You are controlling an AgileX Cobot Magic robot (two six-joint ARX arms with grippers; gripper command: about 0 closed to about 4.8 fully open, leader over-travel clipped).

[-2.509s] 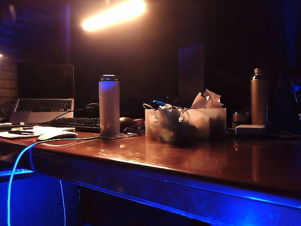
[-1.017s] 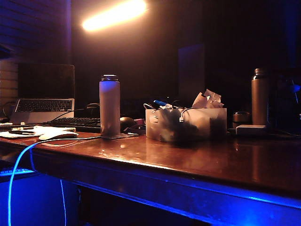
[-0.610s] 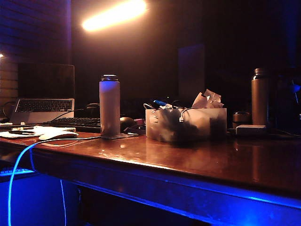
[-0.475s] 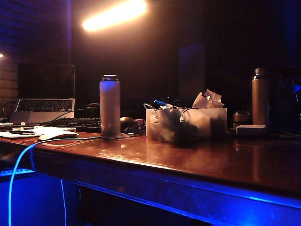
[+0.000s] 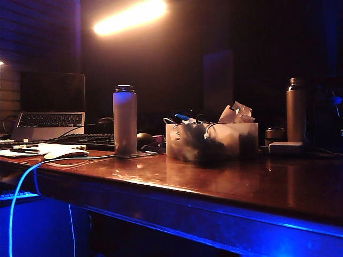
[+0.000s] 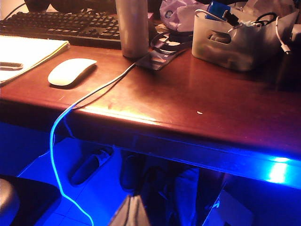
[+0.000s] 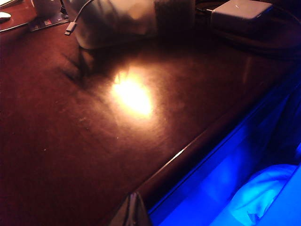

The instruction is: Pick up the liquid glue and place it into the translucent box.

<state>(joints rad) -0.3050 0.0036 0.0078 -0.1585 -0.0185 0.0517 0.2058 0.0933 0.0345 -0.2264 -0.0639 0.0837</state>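
Note:
The translucent box (image 5: pixel 214 142) stands mid-table with cables and crumpled paper above its rim; it also shows in the left wrist view (image 6: pixel 225 44) and the right wrist view (image 7: pixel 113 23). A blue cap (image 5: pixel 182 116) (image 6: pixel 217 9) sticks out of the box at its left end; it looks like the liquid glue, whose body is hidden inside. My left gripper (image 6: pixel 133 213) is shut and empty, above table height in front of the table edge over the floor. At the table's front edge my right gripper (image 7: pixel 134 210) is shut and empty. Neither gripper shows in the exterior view.
A greyish flask (image 5: pixel 124 120) stands left of the box, a dark metal bottle (image 5: pixel 295 110) and a white block (image 5: pixel 285 148) right of it. Keyboard (image 6: pixel 70 26), mouse (image 6: pixel 71 71), laptop (image 5: pixel 48 119) and a glowing blue cable (image 6: pixel 61 141) occupy the left side.
A dark shape at the exterior view's upper left edge a second ago is gone. Nothing on the table has moved.

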